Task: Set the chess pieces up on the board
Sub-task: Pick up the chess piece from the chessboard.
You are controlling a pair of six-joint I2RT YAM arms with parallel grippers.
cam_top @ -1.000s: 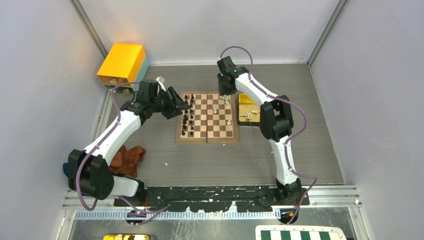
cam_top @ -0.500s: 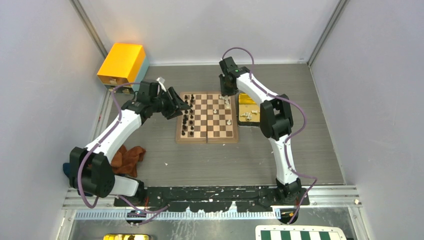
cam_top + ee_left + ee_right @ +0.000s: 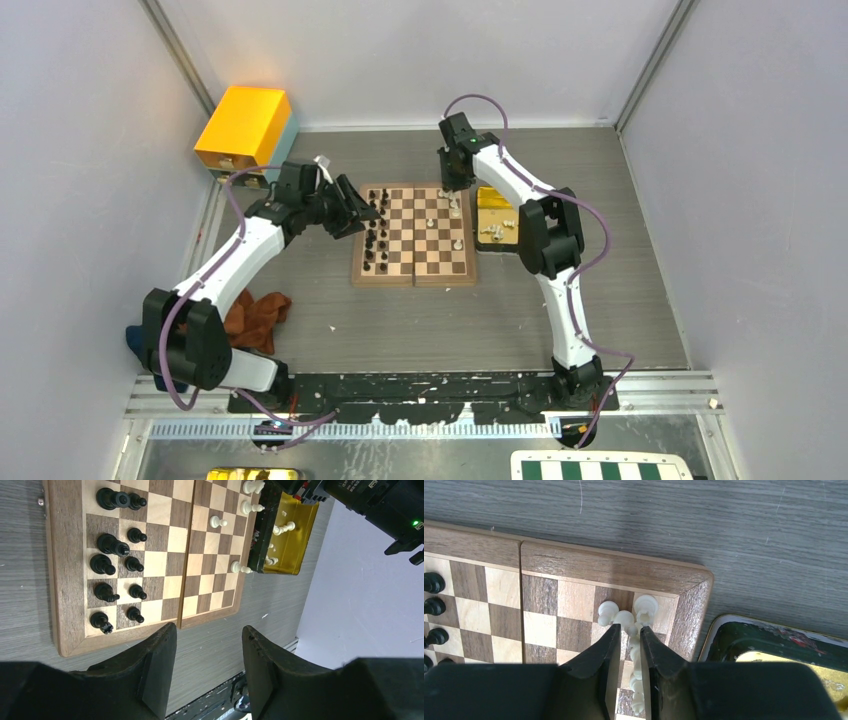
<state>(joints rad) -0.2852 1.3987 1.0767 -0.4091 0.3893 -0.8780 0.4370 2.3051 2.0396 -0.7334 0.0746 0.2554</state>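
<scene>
The board [image 3: 415,277] lies mid-table. Black chess pieces [image 3: 375,235] stand in two columns on its left side; in the left wrist view the same pieces [image 3: 107,565] line the board [image 3: 65,580] edge. A few white pieces [image 3: 458,243] stand on the right half. My right gripper [image 3: 452,190] points down at the far right corner of the board [image 3: 614,567]. Its jaws [image 3: 630,627] have closed in on a white piece [image 3: 636,652] that fills the narrow gap, with other white pieces [image 3: 608,611] just beyond the tips. My left gripper [image 3: 209,630] hangs open and empty by the board's left edge [image 3: 365,212].
A gold tray [image 3: 492,205] holding more white pieces touches the board's right side, close to my right fingers [image 3: 774,640]. A yellow box [image 3: 245,125] sits at the far left corner and a brown cloth [image 3: 258,315] at the near left. A green-and-white checkered board [image 3: 600,468] lies behind the arm bases.
The right jaws have narrowed around the white piece at the board's far right corner. Both arms have barely shifted.
</scene>
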